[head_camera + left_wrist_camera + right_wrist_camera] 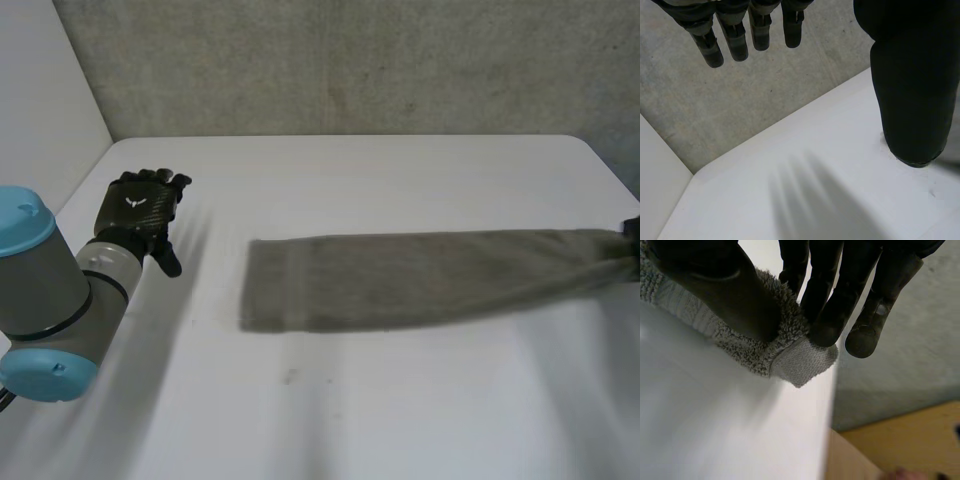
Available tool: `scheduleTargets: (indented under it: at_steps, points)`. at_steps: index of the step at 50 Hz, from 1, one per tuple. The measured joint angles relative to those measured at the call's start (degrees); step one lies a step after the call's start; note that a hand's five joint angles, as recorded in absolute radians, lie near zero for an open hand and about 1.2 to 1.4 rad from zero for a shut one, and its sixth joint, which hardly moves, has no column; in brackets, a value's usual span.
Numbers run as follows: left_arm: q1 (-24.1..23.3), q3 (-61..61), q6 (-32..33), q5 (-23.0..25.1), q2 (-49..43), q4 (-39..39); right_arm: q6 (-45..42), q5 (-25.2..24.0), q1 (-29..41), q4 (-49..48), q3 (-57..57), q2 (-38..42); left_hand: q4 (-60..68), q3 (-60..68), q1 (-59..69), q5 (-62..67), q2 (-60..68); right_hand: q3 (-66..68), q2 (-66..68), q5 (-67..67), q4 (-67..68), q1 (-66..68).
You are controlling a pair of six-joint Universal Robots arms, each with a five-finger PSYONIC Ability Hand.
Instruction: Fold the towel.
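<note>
A grey towel [420, 278], folded into a long narrow strip, stretches across the white table [380, 400] from the middle to its right edge. My right hand [632, 232] is at the towel's right end. In the right wrist view that hand [740, 295] pinches the towel's corner [800, 360] between thumb and fingers, just at the table's edge. My left hand [140, 208] hovers open over the table's far left, well apart from the towel; in its wrist view the fingers [740, 40] are straight and the thumb [912, 90] stands away from them, holding nothing.
A grey wall [350, 60] runs behind the table. A white panel [40, 100] stands at the left. Beyond the table's right edge the wooden floor [900, 440] lies below.
</note>
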Motion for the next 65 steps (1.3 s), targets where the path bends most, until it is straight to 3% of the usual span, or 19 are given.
scheduleTargets:
  at_steps: [5,8,14,16,21,26,28,34,43,50,54,60,65]
  points:
    - [0.0,0.0,0.0,0.0,0.0,0.0,-2.6,0.1,1.6,1.1,-3.5,-1.1,0.0,0.0,0.0,0.0,0.0,0.0,0.0,0.3,0.0,0.2]
    - [0.0,0.1,0.0,-0.1,0.1,0.0,-0.5,0.0,8.0,1.5,-6.5,-2.4,0.0,0.0,0.0,0.0,0.0,0.0,0.0,0.3,0.0,0.2]
    - [0.0,0.0,0.0,-0.1,0.1,0.0,4.7,-0.1,28.1,1.7,-12.4,-1.5,0.0,0.0,0.0,0.0,0.0,0.8,0.0,0.3,0.0,0.3]
    - [0.0,-0.1,0.0,-0.1,0.1,0.0,5.6,-0.3,36.7,1.7,-14.1,0.7,0.0,0.0,0.0,0.0,0.0,0.8,0.0,0.3,0.0,0.3]
    - [-0.1,-0.5,0.0,0.0,0.1,0.0,5.8,-0.5,50.1,1.5,-16.8,7.1,0.0,0.0,0.0,0.0,0.0,0.8,0.0,0.3,0.0,0.3]
    - [-0.1,-0.8,0.0,0.0,0.1,0.0,5.3,-0.3,56.6,2.0,-18.6,13.0,0.0,0.0,0.0,0.0,0.0,0.8,0.0,0.3,0.0,0.3]
    - [-0.2,-0.8,0.0,0.0,0.1,0.0,5.2,-0.1,57.8,2.4,-19.1,14.5,0.0,0.0,0.0,0.0,0.0,-12.0,-12.5,-12.8,-12.9,-11.9]
    - [-0.3,-1.0,0.0,0.0,0.1,0.1,7.8,0.6,56.3,3.0,-17.0,10.5,0.0,0.0,0.0,0.0,0.0,-58.6,-59.1,-60.8,-59.4,-58.2]
    - [-0.5,-1.0,0.0,0.0,0.0,0.2,19.8,0.6,44.2,3.8,-5.4,-1.9,0.0,0.0,0.0,0.0,0.0,-62.3,-61.5,-63.1,-62.2,-62.2]
    - [-0.8,-1.1,0.1,0.0,-0.2,0.3,22.1,-0.4,35.6,3.6,5.0,-4.7,0.0,0.0,0.0,0.0,0.0,-62.3,-61.5,-63.1,-62.2,-62.2]
    - [-0.9,-1.2,0.1,0.0,-0.4,0.5,19.9,-1.6,31.4,2.3,9.2,-4.1,0.0,0.0,0.0,0.0,0.0,-53.5,-53.4,-53.4,-54.0,-52.1]
    - [-1.4,-1.4,0.1,0.0,-0.5,0.5,15.6,-3.7,27.5,-1.4,12.2,-2.4,0.0,0.0,0.0,0.0,0.0,-6.9,-9.5,-6.5,-7.4,-9.7]
    - [-2.0,-1.5,0.1,-0.2,-0.2,0.5,14.1,-3.7,27.4,-3.9,10.3,-3.3,0.0,0.0,0.0,0.0,0.0,0.1,-3.8,-1.9,0.0,-4.1]
